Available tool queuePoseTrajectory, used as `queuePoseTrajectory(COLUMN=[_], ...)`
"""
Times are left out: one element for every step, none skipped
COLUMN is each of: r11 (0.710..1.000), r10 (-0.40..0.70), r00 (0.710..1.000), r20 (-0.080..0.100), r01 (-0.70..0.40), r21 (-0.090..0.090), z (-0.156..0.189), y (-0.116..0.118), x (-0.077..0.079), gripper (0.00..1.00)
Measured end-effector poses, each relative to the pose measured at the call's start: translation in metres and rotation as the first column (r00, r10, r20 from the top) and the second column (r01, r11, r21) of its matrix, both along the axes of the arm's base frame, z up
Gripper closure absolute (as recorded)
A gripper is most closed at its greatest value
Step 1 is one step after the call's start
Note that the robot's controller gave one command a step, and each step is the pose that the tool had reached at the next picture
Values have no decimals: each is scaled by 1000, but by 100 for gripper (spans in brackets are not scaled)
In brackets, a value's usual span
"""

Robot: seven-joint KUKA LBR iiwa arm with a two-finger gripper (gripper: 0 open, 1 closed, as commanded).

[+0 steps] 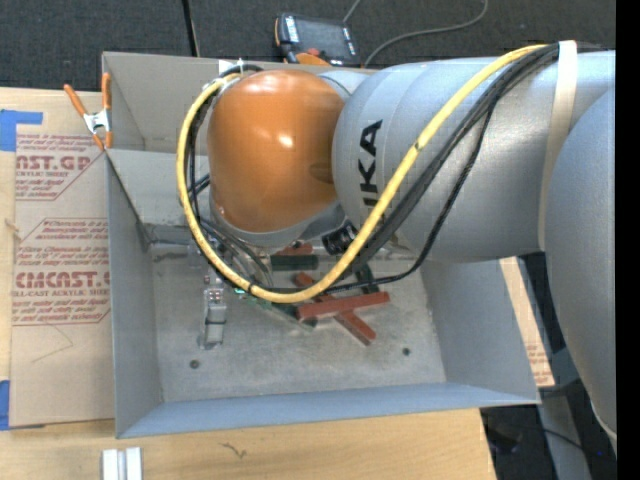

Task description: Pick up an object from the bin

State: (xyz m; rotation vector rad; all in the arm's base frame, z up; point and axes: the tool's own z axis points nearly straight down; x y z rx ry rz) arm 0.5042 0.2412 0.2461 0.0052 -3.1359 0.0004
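The orange cover (pixel 275 148) is held low over the grey bin (pixel 300 408). Reddish-brown sticks (pixel 345 314) are seen crossed under it. How the gripper (pixel 214 316) is set cannot be judged.

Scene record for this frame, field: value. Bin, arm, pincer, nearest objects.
bin: grey metal bin
arm: orange wrist cover above the bin's middle, yellow cable looped beneath it
pincer: pincer low over the floor's left part
nearest objects: red-brown bars, crossed, on the floor right of the pincer, partly under the cable
grasp: cannot tell
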Motion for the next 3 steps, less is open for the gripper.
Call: queuePoseTrajectory(r11=[997, 997, 997], r10=[73, 74, 77], r00=[997, 997, 997], r20=[5, 4, 12], r01=[-73, -74, -77], r21=[-3, 0, 4], z=[-30, -180, -174], y=[-82, -155, -151], x=[29, 35, 37], gripper=[0, 0, 100])
